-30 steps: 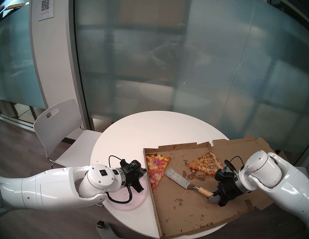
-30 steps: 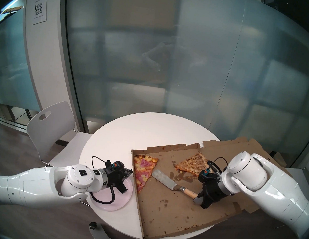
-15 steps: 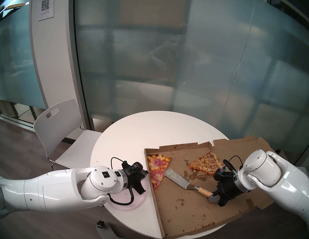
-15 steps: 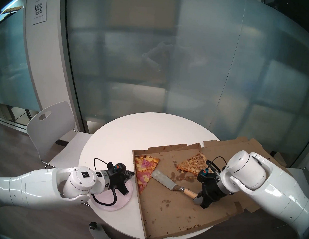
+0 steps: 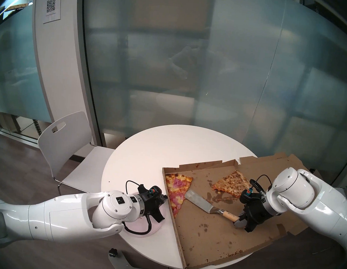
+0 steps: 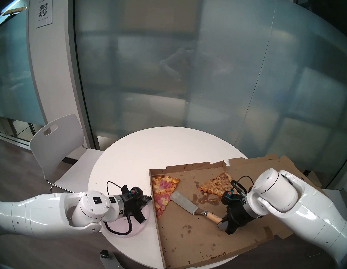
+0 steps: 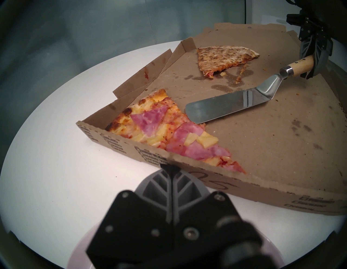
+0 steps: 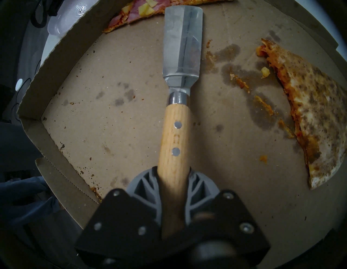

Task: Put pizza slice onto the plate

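Pizza slice (image 5: 176, 192): lengthwise along box wall, tip toward robot | left fingers (image 7: 171, 180): together | right fingers (image 8: 195, 189): clamped on spatula handle (image 8: 173, 142)

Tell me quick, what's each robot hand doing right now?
Left gripper: shut, holding nothing, its tips against the pizza box wall.
Right gripper: shut on the spatula, gripping its wooden handle.

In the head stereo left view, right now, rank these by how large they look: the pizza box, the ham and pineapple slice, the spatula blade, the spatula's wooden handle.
1. pizza box, by far the largest
2. ham and pineapple slice
3. spatula blade
4. wooden handle, partly hidden in the right gripper, so its rank is less sure.
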